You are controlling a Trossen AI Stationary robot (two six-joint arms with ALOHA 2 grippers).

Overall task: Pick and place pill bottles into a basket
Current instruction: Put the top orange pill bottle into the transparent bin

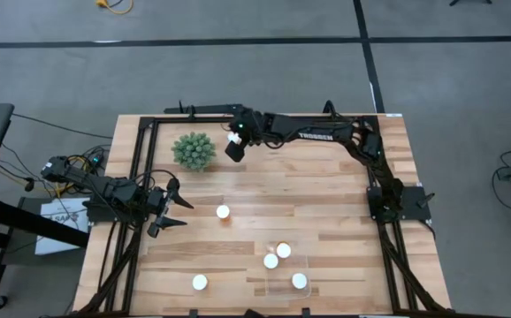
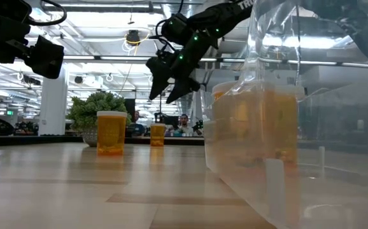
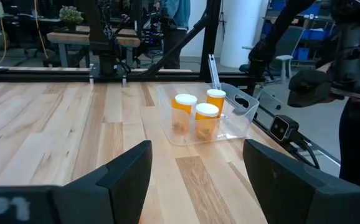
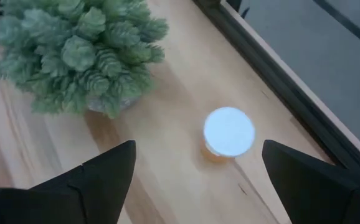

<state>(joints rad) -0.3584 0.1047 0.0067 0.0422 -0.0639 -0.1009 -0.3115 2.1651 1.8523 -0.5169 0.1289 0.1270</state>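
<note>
Six orange pill bottles with white caps show. Three stand upright in the clear basket (image 1: 284, 287) near the table's front edge; the left wrist view shows them in the basket (image 3: 242, 118) too. One bottle (image 1: 223, 212) stands mid-table and one (image 1: 200, 283) stands near the front edge. The last bottle (image 4: 228, 133) stands at the far edge beside the plant. My right gripper (image 4: 198, 149) hovers open above this bottle (image 2: 157, 135), a finger on either side, touching nothing. My left gripper (image 1: 187, 214) is open and empty at the table's left, pointing right.
A spiky green plant (image 1: 194, 151) stands at the far left, close to the right gripper. A black metal frame (image 1: 141, 177) runs along the table's left, far and right edges. Bare wood lies between the plant, the mid-table bottle and the basket.
</note>
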